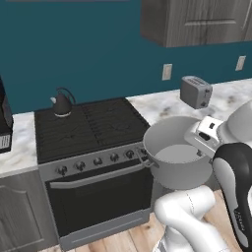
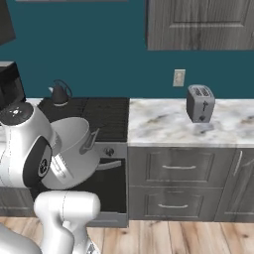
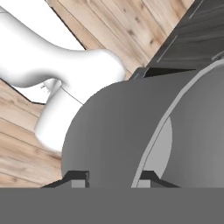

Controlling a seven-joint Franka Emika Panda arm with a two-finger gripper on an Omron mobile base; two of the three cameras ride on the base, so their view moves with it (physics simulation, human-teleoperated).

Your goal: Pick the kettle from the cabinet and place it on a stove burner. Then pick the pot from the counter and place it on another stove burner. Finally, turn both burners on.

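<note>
- Teal wall backs a kitchen run with a white marble-patterned counter (image 2: 163,119) over dark grey drawer fronts, and a wood-plank floor below.
- Dark grey wood-grain cabinet (image 1: 197,19) hangs on the wall above the counter.
- A black cooktop with cast-iron stove burners (image 1: 83,125) sits left of the counter, with a row of dark round knobs (image 1: 96,161) along its front and an oven door below.
- The kettle (image 1: 62,103) stands upright on the rear left burner, its looping handle on top and its pale spout pointing left.
- A silver toaster (image 2: 200,103) stands on the counter, well apart from the stove, under a wall socket.
- The pot (image 1: 179,152) is off the counter, held in the air in front of the stove's right front corner, near the knobs; in the right base view it is tilted, its open mouth facing up and toward the stove.
- The gripper (image 3: 111,177) has its fingers (image 3: 78,177) clenched on the pot's rim, one outside the wall and one inside, as the hand view shows.
- The white arm bends up from below to the pot's near side.
</note>
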